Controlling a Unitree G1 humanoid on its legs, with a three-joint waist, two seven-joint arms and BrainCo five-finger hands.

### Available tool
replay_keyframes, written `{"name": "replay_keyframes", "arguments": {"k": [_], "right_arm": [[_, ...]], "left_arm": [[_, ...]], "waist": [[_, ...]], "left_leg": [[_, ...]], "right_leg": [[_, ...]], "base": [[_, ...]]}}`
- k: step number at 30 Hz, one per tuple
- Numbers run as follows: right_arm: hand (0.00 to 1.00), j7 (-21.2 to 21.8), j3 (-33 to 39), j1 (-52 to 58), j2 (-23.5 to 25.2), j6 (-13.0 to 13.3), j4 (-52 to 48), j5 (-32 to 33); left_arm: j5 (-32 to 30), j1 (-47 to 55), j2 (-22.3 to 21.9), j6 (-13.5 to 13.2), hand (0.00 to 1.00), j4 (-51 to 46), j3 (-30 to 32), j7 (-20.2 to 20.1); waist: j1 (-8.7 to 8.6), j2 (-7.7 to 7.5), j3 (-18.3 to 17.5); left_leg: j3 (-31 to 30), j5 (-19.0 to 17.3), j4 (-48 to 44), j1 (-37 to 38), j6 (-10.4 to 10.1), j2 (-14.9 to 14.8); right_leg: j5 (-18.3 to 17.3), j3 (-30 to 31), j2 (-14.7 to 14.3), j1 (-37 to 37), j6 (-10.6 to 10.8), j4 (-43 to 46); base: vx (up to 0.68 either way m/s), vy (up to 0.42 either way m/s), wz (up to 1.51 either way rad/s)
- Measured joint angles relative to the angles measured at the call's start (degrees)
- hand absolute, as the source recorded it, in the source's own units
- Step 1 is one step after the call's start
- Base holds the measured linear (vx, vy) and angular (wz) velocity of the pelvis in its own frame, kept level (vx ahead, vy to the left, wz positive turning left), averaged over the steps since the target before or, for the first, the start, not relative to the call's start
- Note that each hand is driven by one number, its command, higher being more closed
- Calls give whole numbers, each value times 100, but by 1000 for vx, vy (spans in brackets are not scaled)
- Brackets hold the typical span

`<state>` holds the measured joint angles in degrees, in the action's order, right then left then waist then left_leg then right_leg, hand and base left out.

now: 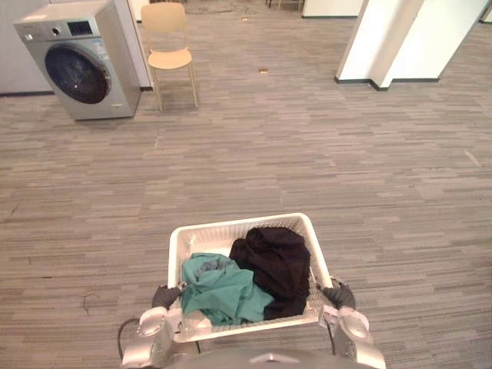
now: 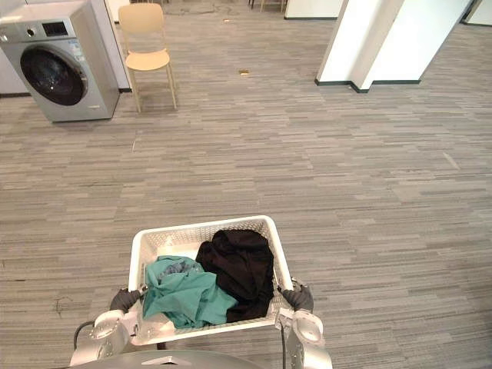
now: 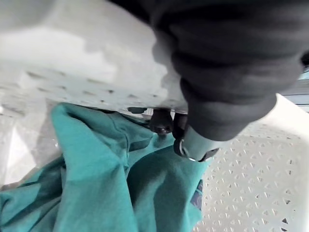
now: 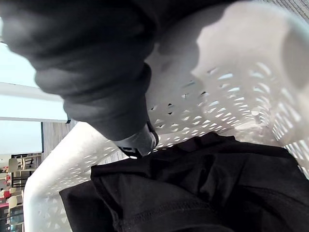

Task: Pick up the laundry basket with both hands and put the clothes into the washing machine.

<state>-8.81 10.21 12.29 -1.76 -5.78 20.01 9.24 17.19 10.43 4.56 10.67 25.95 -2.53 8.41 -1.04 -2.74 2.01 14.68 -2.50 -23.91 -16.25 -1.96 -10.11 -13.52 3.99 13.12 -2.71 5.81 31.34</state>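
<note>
Floor (image 1: 307, 138) — left robot hand (image 1: 165, 296), right robot hand (image 1: 340, 294) clasp laundry basket (image 1: 231, 225).

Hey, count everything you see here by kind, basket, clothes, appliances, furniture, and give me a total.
Basket: 1
Garments: 2 clearly seen, teal garment and black garment
Washer: 1
Chairs: 1 near the washer, more in the far background
Total: more than 5

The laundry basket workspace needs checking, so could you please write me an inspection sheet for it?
Surface: grey striped floor.
Job's things: white laundry basket holding a teal garment and a black garment; washing machine far ahead on the left, door shut.
Clutter: small scrap on the floor.
Robot hands: left robot hand and right robot hand each grip a basket side.
Cables: a black cable beside each robot wrist.
Surroundings: pale chair beside the machine; white pillar far right.
</note>
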Motion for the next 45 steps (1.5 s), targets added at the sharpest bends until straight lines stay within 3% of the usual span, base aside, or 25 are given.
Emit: {"name": "replay_keyframes", "arguments": {"k": [1, 2, 3, 4, 6, 9, 10, 11, 12, 15, 17, 18, 19, 28, 33, 35, 36, 37, 38, 39, 40, 41, 42, 43, 45], "right_arm": [[100, 0, 5, -9, 28, 0, 33, 0], [100, 3, -5, -18, 54, -1, 141, 0], [100, 3, -70, -12, 67, -12, 220, 0], [100, 7, -117, -14, 84, -14, 274, 0], [100, 7, -305, -29, 136, -21, 336, 0], [100, 14, -332, -61, 135, -32, 295, 1], [100, 17, -334, -37, 138, -45, 278, 7], [100, 1, -342, 71, 178, -82, 81, 5], [100, 4, -363, 144, 199, -83, -26, 8], [100, 7, -273, 284, -75, -115, -338, -3], [100, 6, -164, 377, -149, -114, -392, 0], [100, 7, -71, 476, -146, -113, -474, 14], [100, 89, -223, 444, -62, -149, 123, 273], [100, 122, -151, 385, -73, -132, 336, 282], [100, 214, -44, 121, -98, -68, 727, 394], [100, 234, -72, 36, -96, -66, 818, 397], [100, 230, -104, 42, -97, -71, 808, 388], [100, 224, -82, 8, -96, -71, 800, 386], [100, 206, -30, -14, -123, -112, 789, 388], [100, 217, 12, -6, -146, -106, 744, 389], [100, 210, 9, -36, -180, -112, 549, 387], [100, 202, 29, -82, -251, -110, 404, 381], [100, 200, 75, -108, -335, -134, 348, 381], [100, 203, 114, -141, -422, -161, 360, 382], [100, 207, 131, -210, -510, -173, 389, 382]], "left_arm": [[0, 0, 26, 16, 100, 5, 3, 3], [0, 23, 79, 42, 100, 10, -8, 3], [0, 92, 129, 55, 100, 11, -17, 9], [0, 125, 147, 58, 100, 13, 9, 14], [0, 161, 281, 58, 100, 5, 52, 43], [0, 181, 282, 56, 100, -19, 87, 38], [5, 216, 273, 56, 100, -32, 87, 37], [2, 238, 287, 61, 100, -125, 84, 34], [-1, 242, 234, 68, 100, -136, 135, 25], [-18, 367, -96, 70, 100, -325, 38, 7], [-112, 343, -213, 71, 100, -324, -49, 3], [-188, 306, -265, 71, 100, -316, -110, -5], [-217, 274, -43, -1, 100, 399, 15, -115], [-218, 275, -40, -1, 100, 400, 31, -109], [-219, 70, 13, 1, 100, 478, 70, -91], [-218, -37, 23, 1, 100, 580, 151, -57], [-218, -9, 22, -1, 100, 572, 173, -50], [-219, -5, 1, 3, 100, 586, 211, -59], [-250, -75, -8, -101, 100, 370, 125, -100], [-249, -64, -16, -97, 100, 227, 99, -113], [-228, -34, -33, -145, 100, 125, 16, -119], [-224, -76, -138, -161, 100, 108, 2, -124], [-224, -109, -226, -164, 100, 105, -5, -119], [-224, -152, -268, -164, 100, 107, -85, -123], [-221, -192, -266, -163, 100, 96, -199, -131]], "waist": [[-13, -6, 4], [-31, -16, 23], [-22, 77, 87], [-20, 84, 115], [-27, 118, 202], [-39, 109, 331], [-52, 75, 358], [-30, -60, 406], [-14, -107, 433], [15, 277, 375], [-71, 274, 384], [-60, 294, 369], [-31, 217, 98], [-36, 234, 90], [-103, 298, 93], [-97, 477, 228], [-87, 481, 230], [-61, 464, 311], [-39, 525, 413], [-24, 443, 418], [21, 485, 442], [4, 549, 474], [-27, 562, 484], [-23, 540, 492], [-3, 506, 512]], "left_leg": [[30, -83, 36, 112, 44, 38], [130, -189, 200, 436, 130, 131], [268, -268, 417, 834, 200, 184], [322, -286, 518, 1027, 222, 193], [471, -314, 1018, 1678, 206, 239], [577, -511, 1096, 2044, 99, 223], [580, -603, 1044, 2083, 1, 223], [568, -788, 836, 2131, -141, 236], [483, -991, 579, 2135, -327, 174], [381, -996, 710, 2110, -470, -178], [177, -895, 929, 2135, -535, -160], [62, -819, 1029, 2172, -549, -170], [-352, -267, 1964, 2336, -314, 366], [-196, -294, 2012, 2326, -316, 328], [-148, -493, 1859, 2021, -416, 179], [-185, -973, 1133, 1881, -577, -220], [-174, -1054, 820, 1848, -560, -365], [-209, -1181, -308, 1553, -331, -537], [-351, -854, -1746, 836, 288, -768], [-481, -552, -2274, 540, 404, -812], [-677, -242, -2987, 104, 209, -863], [-652, -406, -3269, -138, 35, -829], [-526, -582, -3225, -333, -33, -734], [-387, -742, -2620, -484, -144, -536], [-254, -624, -772, -514, -282, -259]], "right_leg": [[315, 9, 34, 174, -3, 362], [1034, 21, 125, 434, 28, 991], [1423, 24, 183, 618, 22, 1520], [1313, -6, 177, 736, -4, 1804], [567, -391, -12, 1324, -256, 2557], [182, -715, -255, 1799, -234, 1859], [261, -844, -252, 1790, -233, 1159], [845, -934, -230, 1609, -178, -94], [1032, -1021, -331, 1419, -199, -672], [1005, -1117, -745, 1265, -251, -1076], [849, -1322, -735, 1241, -262, -1006], [780, -1468, -721, 1169, -300, -967], [1285, -1530, -459, 673, -106, -1937], [1275, -1432, -526, 735, -111, -2065], [1181, -1377, -639, 1072, -174, -1927], [738, -1408, -901, 1096, -346, -1374], [568, -1405, -967, 1032, -382, -1270], [318, -1466, -997, 940, -424, -1105], [134, -1539, -1042, 850, -483, -968], [77, -1541, -1039, 804, -501, -968], [-12, -1498, -1011, 688, -559, -976], [-56, -1479, -966, 620, -565, -1014], [-82, -1446, -905, 544, -539, -1096], [-98, -1421, -807, 412, -511, -1320], [-94, -1412, -726, 189, -426, -1705]], "base": [[434, 378, -7], [399, 311, -12], [366, 261, -20], [280, 163, -36], [207, 78, -28], [171, -54, -12], [140, -145, -7], [192, -220, -4], [194, -176, -6], [185, -118, -7], [180, -98, 38], [120, -63, 42], [90, -42, 24], [0, 0, -6], [31, -18, -11], [181, -122, 0], [181, -76, 20], [112, -96, 28], [112, -106, 26], [229, -134, 3], [330, -33, -8], [351, 8, -9], [350, 35, 1], [425, 69, -1], [456, 102, -11]]}}
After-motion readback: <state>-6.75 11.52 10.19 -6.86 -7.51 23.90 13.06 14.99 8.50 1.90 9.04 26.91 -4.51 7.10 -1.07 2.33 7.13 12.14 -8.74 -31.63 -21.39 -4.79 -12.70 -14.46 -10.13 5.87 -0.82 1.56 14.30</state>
